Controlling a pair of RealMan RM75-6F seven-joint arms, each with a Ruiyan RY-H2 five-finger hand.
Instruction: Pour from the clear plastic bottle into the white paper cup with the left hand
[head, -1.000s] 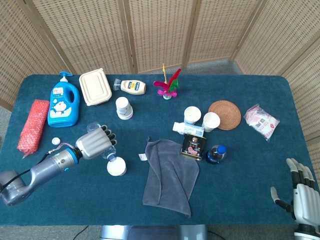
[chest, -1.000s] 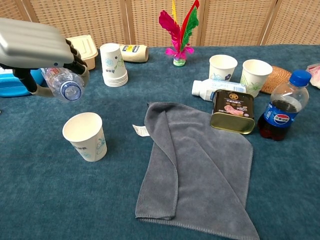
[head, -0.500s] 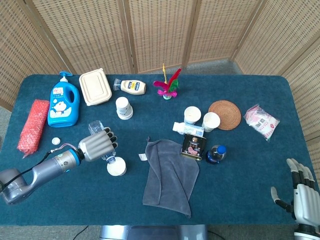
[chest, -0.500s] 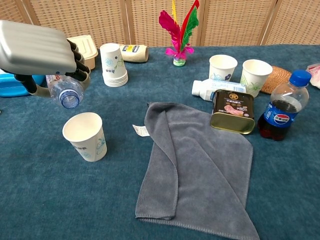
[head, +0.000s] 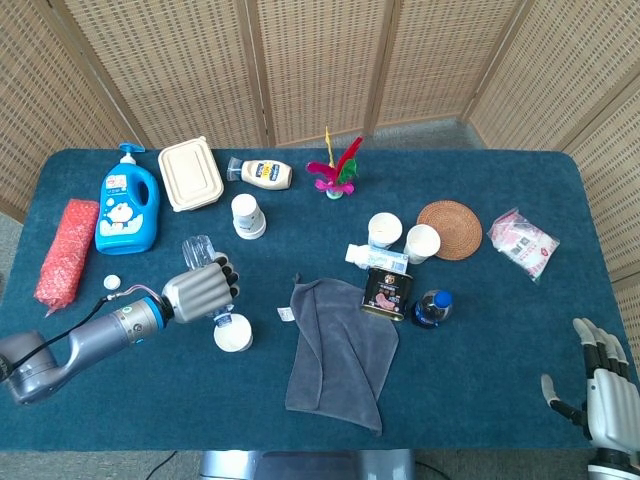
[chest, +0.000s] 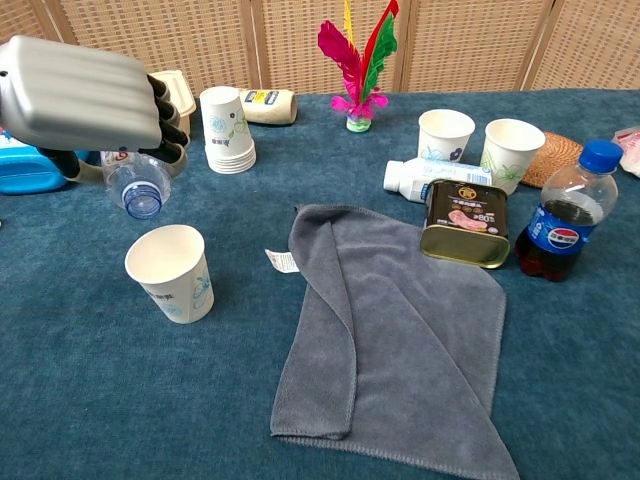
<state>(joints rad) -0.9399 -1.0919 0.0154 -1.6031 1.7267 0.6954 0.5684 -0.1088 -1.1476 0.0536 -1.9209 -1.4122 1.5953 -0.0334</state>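
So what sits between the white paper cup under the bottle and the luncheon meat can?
In the chest view, the grey towel and bare tablecloth lie between the white paper cup and the can.

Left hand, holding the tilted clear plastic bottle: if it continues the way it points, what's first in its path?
Probably the white paper cup. The left hand tips the clear plastic bottle mouth-down toward its rim; depth is uncertain.

A grey cloth (chest: 390, 330) lies crumpled mid-table; a gold tin (chest: 465, 224) sits just beside a cola bottle (chest: 562, 214); two paper cups (chest: 478, 140) stand behind; a blue detergent jug (head: 128, 203) stands far left.
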